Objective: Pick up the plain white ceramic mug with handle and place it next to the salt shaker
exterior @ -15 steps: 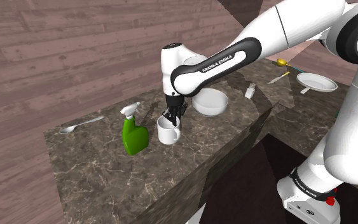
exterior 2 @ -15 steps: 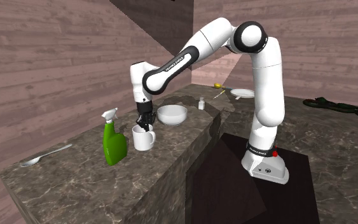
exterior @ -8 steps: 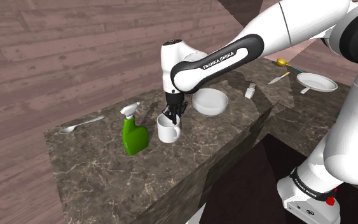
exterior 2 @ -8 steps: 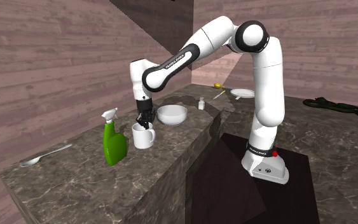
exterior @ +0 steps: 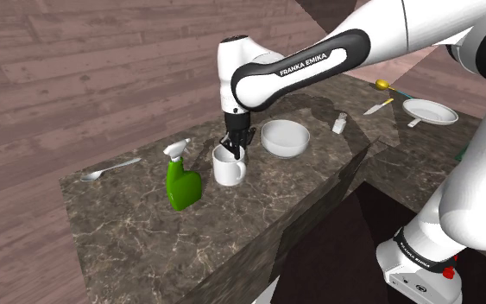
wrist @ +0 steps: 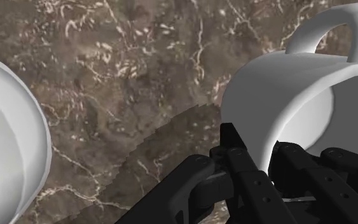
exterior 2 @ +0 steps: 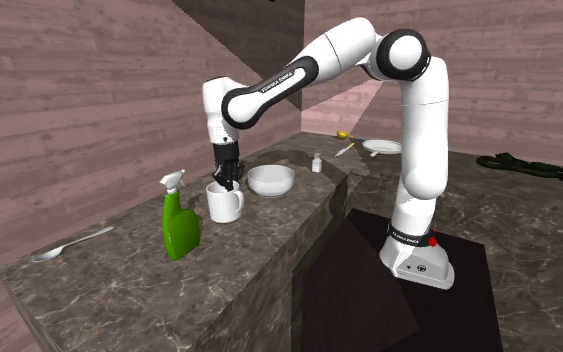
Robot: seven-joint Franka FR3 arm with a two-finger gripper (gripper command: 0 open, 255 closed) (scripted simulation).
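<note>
I am watching the claw pinching the wall of the white mug, with 1 finger going inside the rim and 1 pressing outside, so it is narrowed down to the wall's thickness. In the wrist view the handle is sticking out on the side away from the fingers. The mug is hanging upright under the claw, and I am judging it to be just off the marble surface, beside the green spray bottle. The white bowl is sitting just to the shoulder view's right of the mug. The salt shaker is standing beyond that bowl, farther right and a little farther back. I am planning to carry the mug rightward, passing over or around the bowl.
</note>
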